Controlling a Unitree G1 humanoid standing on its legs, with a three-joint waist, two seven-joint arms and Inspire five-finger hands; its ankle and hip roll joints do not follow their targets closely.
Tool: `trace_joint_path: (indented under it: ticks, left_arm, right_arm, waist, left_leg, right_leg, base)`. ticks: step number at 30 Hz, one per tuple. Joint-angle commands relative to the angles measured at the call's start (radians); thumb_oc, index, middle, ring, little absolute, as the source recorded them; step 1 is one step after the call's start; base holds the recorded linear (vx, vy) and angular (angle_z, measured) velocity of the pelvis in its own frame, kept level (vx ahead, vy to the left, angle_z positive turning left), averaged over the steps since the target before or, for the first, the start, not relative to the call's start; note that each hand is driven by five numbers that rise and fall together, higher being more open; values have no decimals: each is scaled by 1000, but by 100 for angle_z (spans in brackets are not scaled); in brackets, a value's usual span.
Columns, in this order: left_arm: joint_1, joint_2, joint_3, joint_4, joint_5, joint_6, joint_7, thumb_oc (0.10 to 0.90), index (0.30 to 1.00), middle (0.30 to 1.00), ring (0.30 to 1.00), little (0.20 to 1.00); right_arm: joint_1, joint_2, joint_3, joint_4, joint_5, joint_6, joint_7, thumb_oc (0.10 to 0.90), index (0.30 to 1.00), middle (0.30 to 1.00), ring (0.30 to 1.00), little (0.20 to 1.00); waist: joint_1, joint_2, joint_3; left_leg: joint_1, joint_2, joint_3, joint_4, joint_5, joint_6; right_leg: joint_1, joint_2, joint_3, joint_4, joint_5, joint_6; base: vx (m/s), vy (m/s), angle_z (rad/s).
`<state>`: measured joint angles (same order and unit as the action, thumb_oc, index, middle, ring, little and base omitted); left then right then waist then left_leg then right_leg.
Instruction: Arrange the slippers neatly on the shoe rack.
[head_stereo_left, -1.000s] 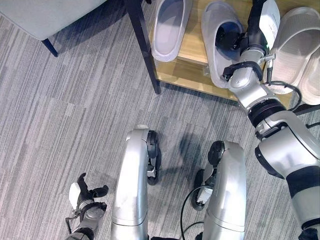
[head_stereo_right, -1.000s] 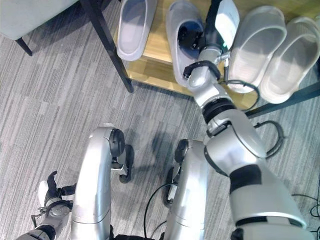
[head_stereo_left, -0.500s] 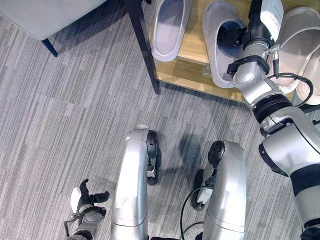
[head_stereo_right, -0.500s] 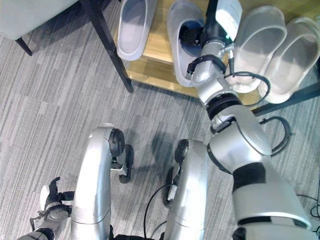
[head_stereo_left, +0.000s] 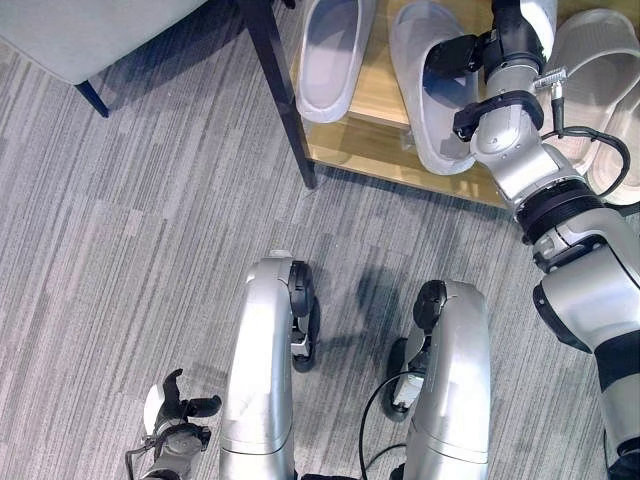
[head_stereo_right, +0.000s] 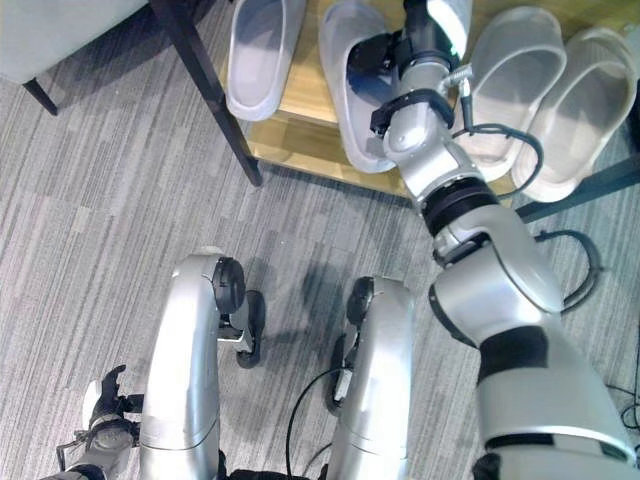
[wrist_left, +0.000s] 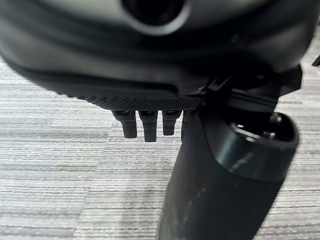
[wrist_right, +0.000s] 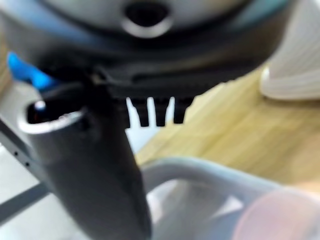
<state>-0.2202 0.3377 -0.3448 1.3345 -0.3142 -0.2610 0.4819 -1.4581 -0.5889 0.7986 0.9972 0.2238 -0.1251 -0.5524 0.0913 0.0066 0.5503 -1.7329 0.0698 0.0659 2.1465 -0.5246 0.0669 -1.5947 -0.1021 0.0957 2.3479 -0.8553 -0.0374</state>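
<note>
a low wooden shoe rack with a dark frame stands at the far side of the grey carpet, and four pale slippers lie on its shelf in a row, toes pointing away. the leftmost grey slipper sits near the rack's dark leg; just right of it, apart by a strip of bare wood, is the second grey slipper, its heel end reaching the near edge of the shelf. further right are two whiter slippers side by side, the third slipper and the fourth slipper, close to each other and angled a little to the right. the right hand reaches out over the rack with its arm stretched far forward, and its dark fingers rest at the opening of the second grey slipper, against its right side; from the wrist view its fingers stick out fairly straight past the thumb above the slipper's grey rim, so it looks loose rather than clamped, though i cannot tell for sure whether it has any grip on the slipper. the left hand hangs low at the near left over the carpet, fingers relaxed and a little spread, holding nothing. a grey upholstered seat on dark legs stands at the far left, beside the rack.
</note>
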Motion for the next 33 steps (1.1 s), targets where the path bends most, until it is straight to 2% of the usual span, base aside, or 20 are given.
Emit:
trace_joint_path:
  ticks: [1,4,5,9,12,20,24,29,33]
  left_arm:
    - [50,56,-67,-16,-2,-3,13,800,900,900,900,900]
    - [64,49,-72,-12,-33,-4,-10,800,900,900,900,900]
    - [79,40,-79,-15,-42,-5,-22,800,900,900,900,900]
    - [95,44,-76,-19,-34,-2,-29,800,900,900,900,900]
    - [102,45,-71,-24,-49,2,-49,800,900,900,900,900]
    - [124,45,-73,-32,-12,-3,-51,800,900,900,900,900]
    - [130,42,-71,-33,-6,-7,-54,800,900,900,900,900]
    - [136,35,-64,-40,-5,-5,-68,800,900,900,900,900]
    - [138,30,-60,-39,11,-1,-68,800,900,900,900,900]
  right_arm:
    - [-175,-69,10,-74,43,-39,15,800,900,900,900,900]
    - [-194,-75,37,-43,65,-35,43,800,900,900,900,900]
    - [-185,-90,42,-52,132,-66,65,800,900,900,900,900]
    - [-176,-129,52,-87,138,-76,78,800,900,900,900,900]
    - [-185,-150,87,-114,89,-51,96,800,900,900,900,900]
    - [-113,-206,17,-246,117,-111,81,800,900,900,900,900]
    - [-89,-229,-7,-290,92,-109,75,800,900,900,900,900]
    - [-57,-269,-11,-337,-4,-82,69,800,900,900,900,900]
    - [-6,-288,-58,-391,-37,-79,60,800,900,900,900,900]
  waist:
    - [54,-16,-30]
    - [52,-14,-30]
    - [51,-13,-30]
    - [48,-15,-30]
    - [46,-16,-30]
    - [39,-15,-30]
    - [36,-15,-30]
    - [30,-18,-30]
    - [23,-19,-30]
  left_leg:
    - [163,-36,-153,113,-321,-53]
    - [163,-34,-152,114,-321,-52]
    - [163,-34,-149,111,-320,-52]
    - [163,-33,-147,109,-322,-52]
    - [163,-33,-149,108,-325,-54]
    - [163,-35,-148,113,-325,-52]
    - [163,-34,-148,115,-325,-53]
    - [163,-36,-147,117,-324,-53]
    - [163,-36,-146,118,-323,-54]
  right_leg:
    - [26,-13,120,25,82,-77]
    - [25,-12,119,27,80,-77]
    - [25,-11,118,27,78,-78]
    - [25,-11,118,25,76,-81]
    - [25,-11,119,23,74,-80]
    - [25,-7,117,23,74,-78]
    - [25,-6,117,27,73,-77]
    - [25,-6,117,28,70,-77]
    - [25,-5,116,29,70,-77]
  base:
    - [0,0,0]
    - [0,0,0]
    - [0,0,0]
    - [0,0,0]
    - [0,0,0]
    - [0,0,0]
    - [0,0,0]
    - [0,0,0]
    - [0,0,0]
